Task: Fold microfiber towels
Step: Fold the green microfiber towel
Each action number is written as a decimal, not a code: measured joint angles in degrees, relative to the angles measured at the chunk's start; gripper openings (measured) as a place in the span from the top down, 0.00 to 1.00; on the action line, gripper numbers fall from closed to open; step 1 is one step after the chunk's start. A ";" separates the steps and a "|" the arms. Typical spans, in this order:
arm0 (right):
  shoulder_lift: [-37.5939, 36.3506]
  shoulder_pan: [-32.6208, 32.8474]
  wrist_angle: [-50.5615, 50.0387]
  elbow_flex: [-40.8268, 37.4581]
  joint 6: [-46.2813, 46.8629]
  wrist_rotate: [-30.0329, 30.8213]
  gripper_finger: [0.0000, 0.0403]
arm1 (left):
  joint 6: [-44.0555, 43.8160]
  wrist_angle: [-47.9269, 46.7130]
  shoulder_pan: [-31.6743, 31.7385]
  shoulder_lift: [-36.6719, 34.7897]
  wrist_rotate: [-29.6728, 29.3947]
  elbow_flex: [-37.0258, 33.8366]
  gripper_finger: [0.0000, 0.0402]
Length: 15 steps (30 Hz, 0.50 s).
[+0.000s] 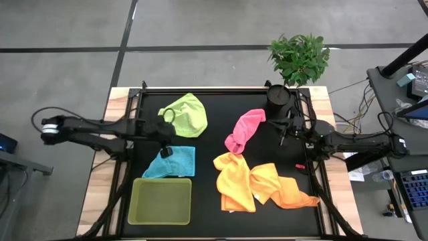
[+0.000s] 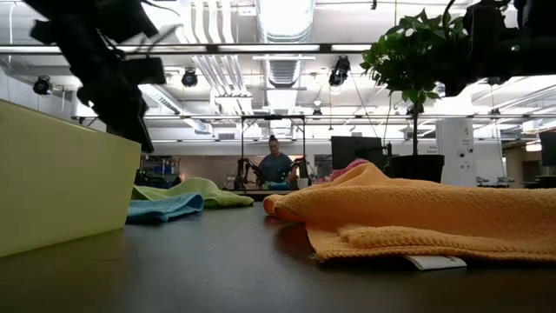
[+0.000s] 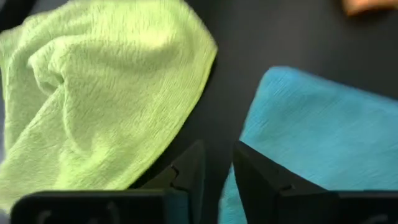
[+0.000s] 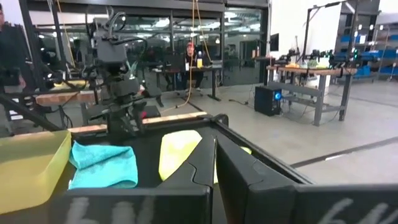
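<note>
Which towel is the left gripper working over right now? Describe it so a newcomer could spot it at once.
Start at the lime-green tray at the black mat's near-left corner. Just beyond its far edge lies the light blue towel, with the left gripper above its far-left corner. It is the only blue cloth and lies flattest; the lime green towel farther back is rumpled.

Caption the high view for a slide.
Left tool hovers between lime green towel and blue towel; right arm waits by the pink towel.

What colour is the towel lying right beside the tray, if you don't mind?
Light blue; the towel shows best in the high view, next to the lime-green tray.
</note>
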 joint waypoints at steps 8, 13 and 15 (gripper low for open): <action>-0.02 0.01 -2.28 0.00 0.61 0.01 0.98 | 16.69 -5.62 5.39 11.86 -7.66 3.87 0.64; -0.02 0.02 -2.33 0.00 1.67 0.00 0.98 | 25.61 -5.55 8.37 18.55 -11.94 3.86 0.60; -0.02 0.02 -2.50 0.00 2.10 0.00 0.98 | 26.87 -5.47 9.14 20.79 -11.94 3.92 0.60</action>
